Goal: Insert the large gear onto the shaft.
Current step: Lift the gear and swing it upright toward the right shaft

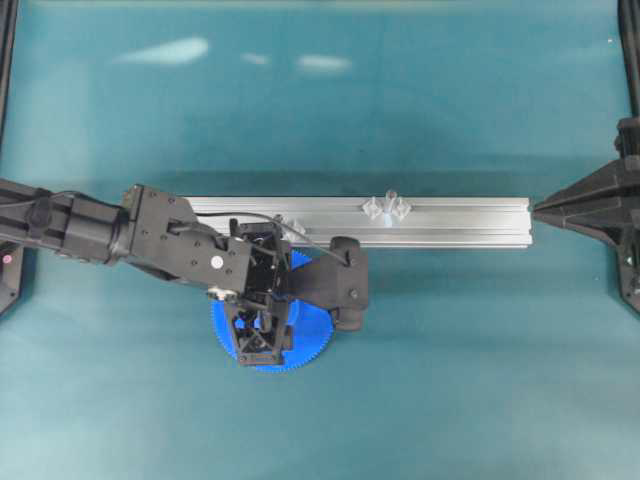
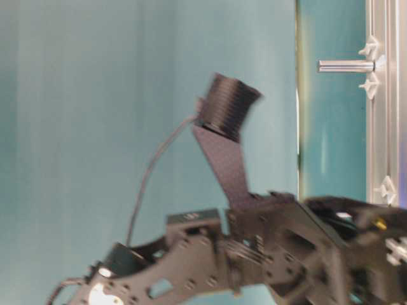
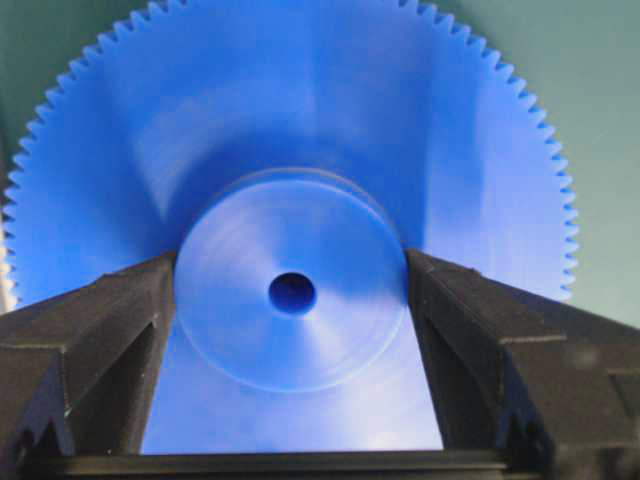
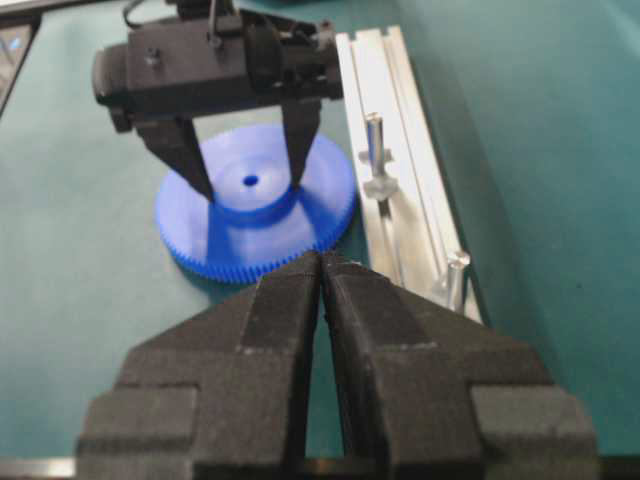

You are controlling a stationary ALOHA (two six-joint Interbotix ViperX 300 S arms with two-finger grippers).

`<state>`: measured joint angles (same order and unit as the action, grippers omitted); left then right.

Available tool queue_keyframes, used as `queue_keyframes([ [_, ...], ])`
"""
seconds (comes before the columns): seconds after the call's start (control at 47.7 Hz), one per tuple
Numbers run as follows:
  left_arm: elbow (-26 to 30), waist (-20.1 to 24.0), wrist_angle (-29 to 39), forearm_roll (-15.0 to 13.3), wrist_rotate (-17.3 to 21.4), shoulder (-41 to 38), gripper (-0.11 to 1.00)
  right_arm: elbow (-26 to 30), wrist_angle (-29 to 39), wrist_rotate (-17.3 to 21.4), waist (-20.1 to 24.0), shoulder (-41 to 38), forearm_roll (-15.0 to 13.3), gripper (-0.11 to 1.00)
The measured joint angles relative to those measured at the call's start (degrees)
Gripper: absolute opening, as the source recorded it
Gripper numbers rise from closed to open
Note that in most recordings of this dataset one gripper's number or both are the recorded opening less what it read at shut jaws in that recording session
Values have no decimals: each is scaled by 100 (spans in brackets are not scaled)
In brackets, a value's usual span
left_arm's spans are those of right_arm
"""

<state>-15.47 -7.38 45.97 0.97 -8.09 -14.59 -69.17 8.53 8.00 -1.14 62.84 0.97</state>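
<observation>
Got my left tool (image 4: 250,185) straddling the raised hub of the large gear (image 3: 290,140), fingers pinching it on both sides so the bore stays open underneath for the shaft (image 1: 390,200). Gear's flat on the bench (image 1: 450,380) right below it, shaft off on the rail (image 1: 470,222) beyond. Right tool (image 4: 322,270) sits pressed together, empty, well out of the way.

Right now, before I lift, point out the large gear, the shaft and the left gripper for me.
large gear (image 3: 300,120): left wrist view, on the flat blue face above the hub.
shaft (image 2: 343,65): table-level view, on the silvery pin's middle.
left gripper (image 4: 250,175): right wrist view, midway between the fingertips straddling the hub.
</observation>
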Motion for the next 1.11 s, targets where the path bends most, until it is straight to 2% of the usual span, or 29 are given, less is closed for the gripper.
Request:
queue_keyframes([
  [0.251, 272, 18, 202, 0, 149, 149, 77, -9, 0, 0, 0, 9, 0, 16],
  [0.524, 703, 53, 703, 9, 571, 299, 77, -9, 0, 0, 0, 18, 0, 16],
  [0.691, 1081, 237, 1046, 9, 826, 299, 77, -9, 0, 0, 0, 9, 0, 16],
  [1.11, 1802, 571, 1389, 18, 1556, 299, 77, -18, 0, 0, 0, 26, 0, 16],
])
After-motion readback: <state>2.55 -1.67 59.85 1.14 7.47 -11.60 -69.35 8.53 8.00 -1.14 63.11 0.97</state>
